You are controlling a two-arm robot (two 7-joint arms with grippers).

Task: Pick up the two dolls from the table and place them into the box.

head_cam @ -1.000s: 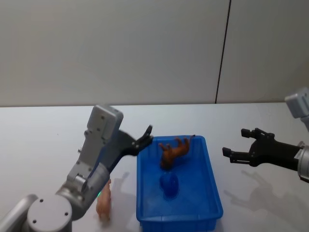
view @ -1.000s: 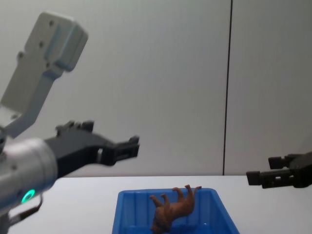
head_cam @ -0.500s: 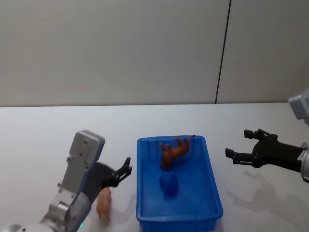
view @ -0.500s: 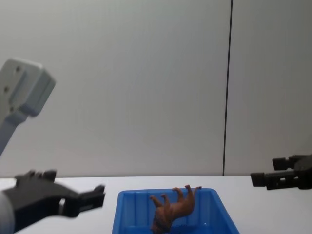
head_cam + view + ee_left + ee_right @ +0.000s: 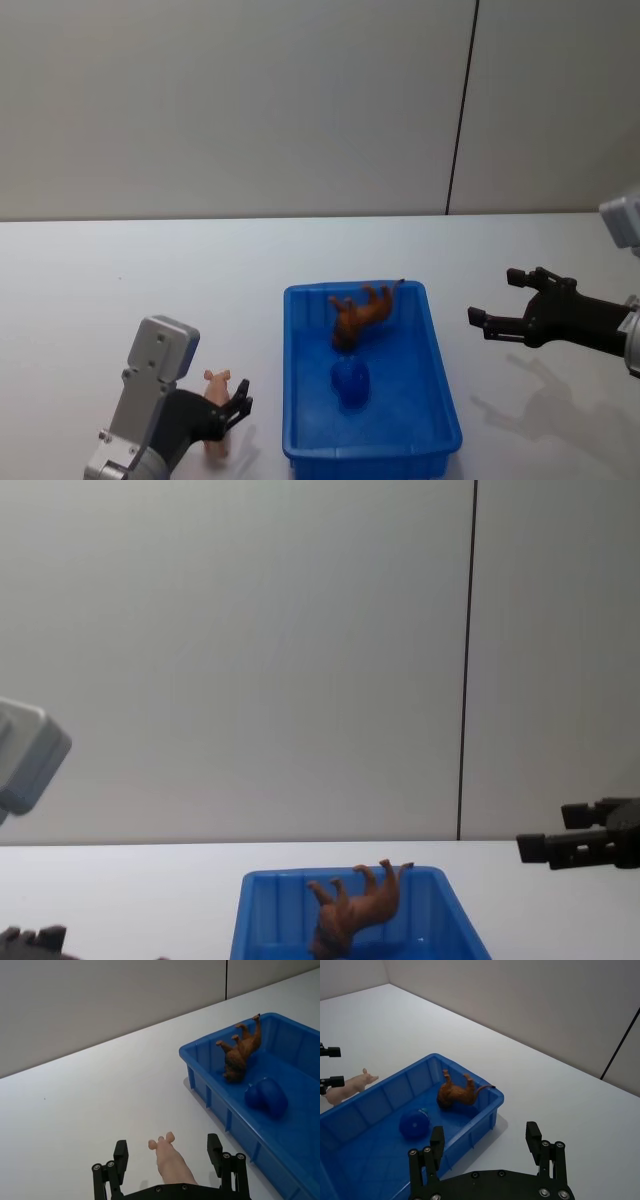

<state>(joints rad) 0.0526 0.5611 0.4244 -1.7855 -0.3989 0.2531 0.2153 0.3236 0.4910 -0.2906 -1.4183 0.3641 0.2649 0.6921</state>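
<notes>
Handling pink doll [image 5: 170, 1161]: looks small, light, rigid plastic by my guess; smooth, could slip; thin legs and ears poor for a grip, so take it across the body.
Pink doll place: on the table [image 5: 150, 270], just beside the box [image 5: 440, 400] on its left side, outside it.
Pink doll axis: long axis runs nose to tail, snout pointing away from the robot; lies between the left fingers lengthwise in the left wrist view.
Left gripper [image 5: 168, 1160]: low over the table, fingers spread wide either side of the pink doll, not touching it as far as I can tell.
Brown doll [image 5: 361, 313]: already in the box, tipped over with legs up, against the far wall.
Blue lump [image 5: 349, 382]: on the box floor, near the brown doll.
Right gripper [image 5: 494, 313]: fingers spread wide, holding nothing, hovers right of the box, well apart.
Risk: squeeze off-centre may pop the doll out.
</notes>
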